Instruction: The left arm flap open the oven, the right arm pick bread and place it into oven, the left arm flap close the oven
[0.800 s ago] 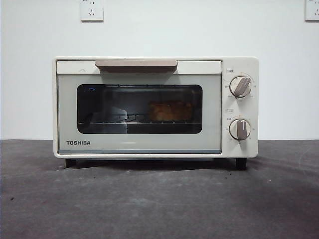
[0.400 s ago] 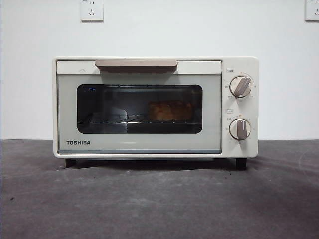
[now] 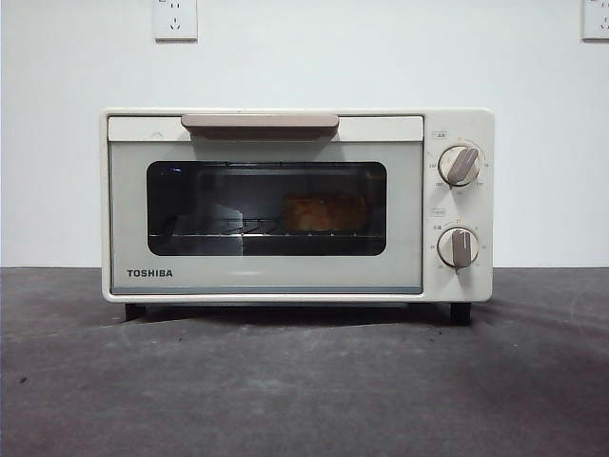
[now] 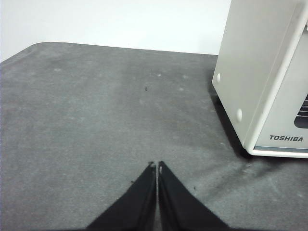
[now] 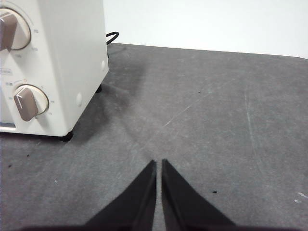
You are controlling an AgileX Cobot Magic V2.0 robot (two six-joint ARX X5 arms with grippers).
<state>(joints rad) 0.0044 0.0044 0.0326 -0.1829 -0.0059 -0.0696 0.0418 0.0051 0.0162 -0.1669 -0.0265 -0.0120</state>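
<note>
The left gripper [image 4: 157,166] hung over bare grey tabletop [image 4: 96,120] to the left of the oven [image 3: 297,205], its two black jaws pressed together on nothing, and I judge it was parked there because its part looked done: the door [image 3: 265,217] stood upright and flush with the oven's front, the beige bar handle [image 3: 260,122] level along its top edge. One oven was on the table, cream-white and marked TOSHIBA, with no arm near it in the front view. Behind the dark glass window [image 3: 266,208], one golden loaf of bread [image 3: 324,211] lay on the wire rack [image 3: 214,231], right of the window's middle and well inside the chamber, which is where the task wanted it. To the right of the window, two beige knobs sat one above the other, the upper knob [image 3: 460,165] tilted and the lower knob [image 3: 460,247] pointing straight down; whether either was set to heat cannot be told. Farther right, the right gripper [image 5: 159,166] likewise hovered over empty table just beyond the oven's right side, jaws closed with only a sliver between them, grasping nothing, apparently waiting clear. Two wall sockets showed, one [image 3: 175,19] at upper left and one [image 3: 596,19] at the upper right corner.
</note>
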